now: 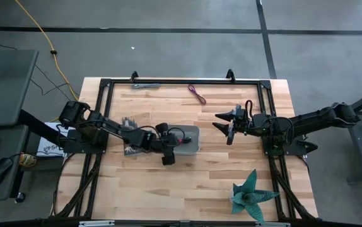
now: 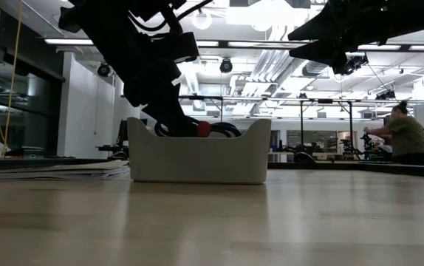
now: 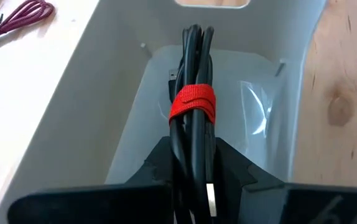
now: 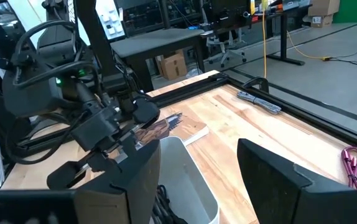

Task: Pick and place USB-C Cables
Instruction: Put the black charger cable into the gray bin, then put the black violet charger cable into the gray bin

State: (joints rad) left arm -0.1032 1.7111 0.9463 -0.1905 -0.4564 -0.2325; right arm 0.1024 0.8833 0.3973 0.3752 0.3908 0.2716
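In the left wrist view, nearest the lens, the left gripper [image 3: 194, 177] is seen clamped on the black-and-red cable [image 3: 193, 106], a bundle of black strands bound by a red strap, and the bundle is held inside the grey tray [image 3: 303, 93]; this grip is partly shown in the low view too. In the low view only the tray's front wall [image 2: 197, 159] is presented, with the red strap and black loops just showing over its rim under the left arm, while a person is seen seated far off in the room behind. From above, the left gripper [image 1: 168, 146] is placed over the tray [image 1: 193, 140] near the table's middle, and the wooden table [image 1: 187, 189] is shown whole. The right gripper [image 1: 226, 124] is held just beside the tray on its right, raised off the table, with its jaws half open; in its own wrist view the 2 fingers [image 4: 272, 180] are seen well apart. Farther back, the purple cable [image 1: 197, 94] is seen lying on the table, well apart from the tray. At the far edge the grey cable [image 1: 145, 85] is laid beside the black frame. A teal leafy plant [image 1: 250, 194] is seen near the front right corner, in the high view only.
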